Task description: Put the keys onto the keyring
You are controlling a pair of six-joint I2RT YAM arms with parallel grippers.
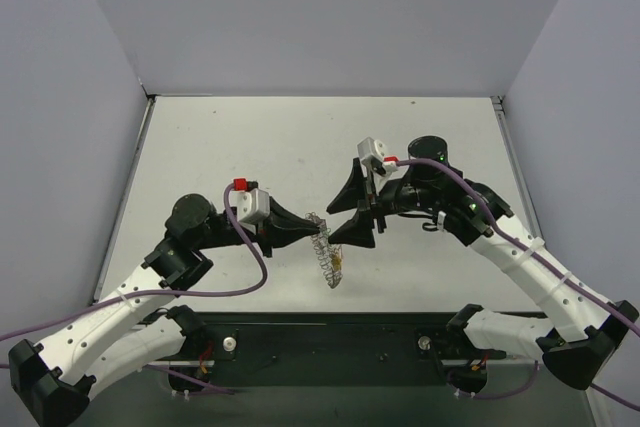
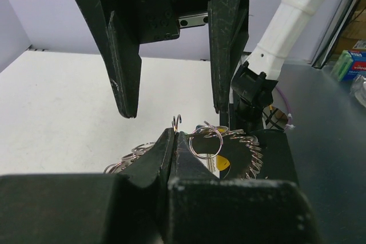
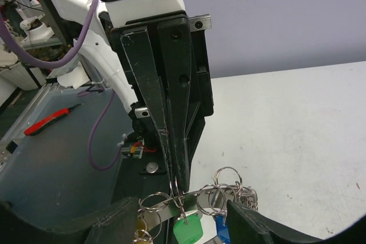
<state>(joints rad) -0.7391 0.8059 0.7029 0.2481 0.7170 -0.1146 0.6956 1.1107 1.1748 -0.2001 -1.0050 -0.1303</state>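
White tabletop [image 1: 250,137] below, the left gripper [image 1: 312,233] clamps the coiled silvery wire keyring [image 1: 322,252] mid-table; the right gripper [image 1: 353,213] gapes, empty. The green-headed key [image 3: 189,228] and yellow-headed key [image 2: 226,167] seem threaded on; whether any remain is unclear.

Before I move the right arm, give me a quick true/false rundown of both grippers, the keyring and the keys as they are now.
1. The left gripper is shut on the keyring. True.
2. The right gripper is clamped on a key. False: it is open, with the keyring between its fingers.
3. A green key head shows under the keyring in the right wrist view. True.
4. The keyring lies alone at the far edge of the table. False: it sits between the two grippers, pinched by the left one.
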